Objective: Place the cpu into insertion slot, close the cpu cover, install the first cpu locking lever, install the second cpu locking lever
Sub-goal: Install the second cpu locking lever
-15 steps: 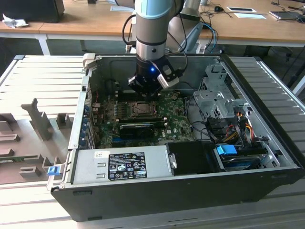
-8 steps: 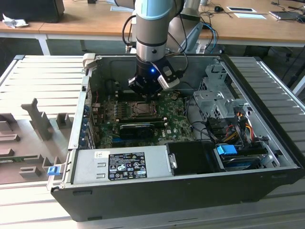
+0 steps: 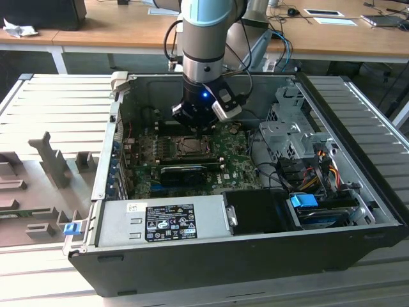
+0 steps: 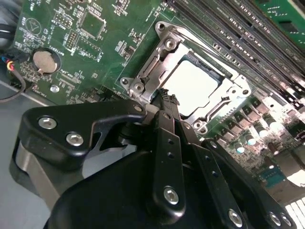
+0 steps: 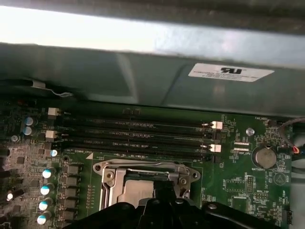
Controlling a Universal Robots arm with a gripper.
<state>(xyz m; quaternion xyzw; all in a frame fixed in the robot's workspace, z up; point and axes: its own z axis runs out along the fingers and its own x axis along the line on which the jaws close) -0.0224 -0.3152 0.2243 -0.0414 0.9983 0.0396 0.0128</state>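
The black two-fingered end effector [image 4: 164,98] is seen clenched, its tips pressed together at the rim of the thin grey metal cpu cover [image 4: 151,71], which lies closed over the pale silvery square cpu [image 4: 193,86] seated in the metal-rimmed insertion slot [image 5: 143,179] on the green motherboard [image 4: 95,43].

Green motherboard [image 5: 243,183] lies flat against a grey metal case wall [image 5: 119,76]. Wall bears one white label [image 5: 231,72]. Four long black memory slots [image 5: 138,136] run parallel between the wall and the insertion slot [image 5: 143,183]. The cpu cover [image 5: 145,168] frames the socket. Round coin battery [image 5: 263,157] sits beside the slots' ends. Silver-topped capacitors [image 5: 46,189] line the opposite board edge. Black gripper [image 5: 159,202] overlaps the socket.
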